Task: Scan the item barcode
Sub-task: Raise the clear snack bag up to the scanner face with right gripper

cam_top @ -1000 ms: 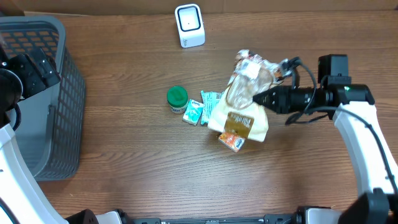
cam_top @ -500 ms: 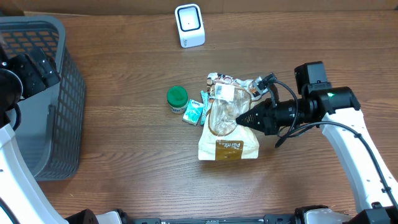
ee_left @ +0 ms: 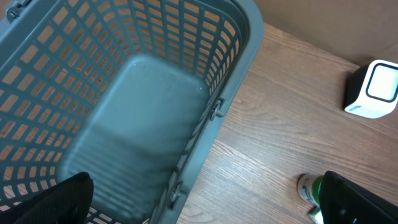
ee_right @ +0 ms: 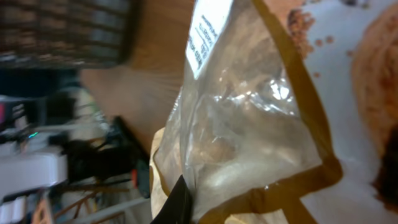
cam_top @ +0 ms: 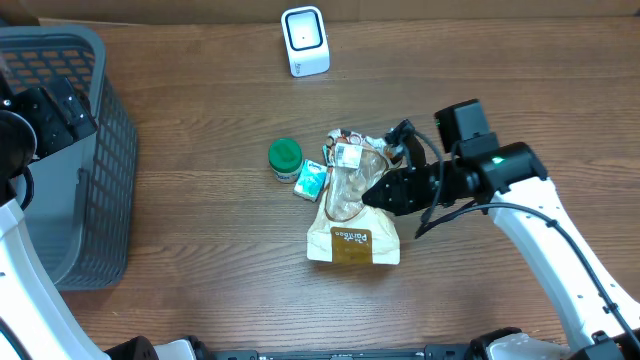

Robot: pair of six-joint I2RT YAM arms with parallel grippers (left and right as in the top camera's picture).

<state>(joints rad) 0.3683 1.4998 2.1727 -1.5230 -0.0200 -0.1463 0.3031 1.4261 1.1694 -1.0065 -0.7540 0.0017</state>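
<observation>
So far the left gripper (ee_left: 202, 186) hangs wide open above the basket (cam_top: 105, 150). Mid-table, the bag (cam_top: 350, 240) runs lengthwise toward the scanner (cam_top: 305, 40), crumpled end nearest it but well apart, so scanning looks undone. The right gripper (cam_top: 370, 194) pinches the bag's clear window

A brown wood-grain table (cam_top: 200, 280) fills the overhead view, evenly lit, with only soft shadows. A plain tan board (cam_top: 480, 8) runs along its far edge. The right wrist view shows blurred, dim dark clutter (ee_right: 93, 162) beyond the table.
</observation>
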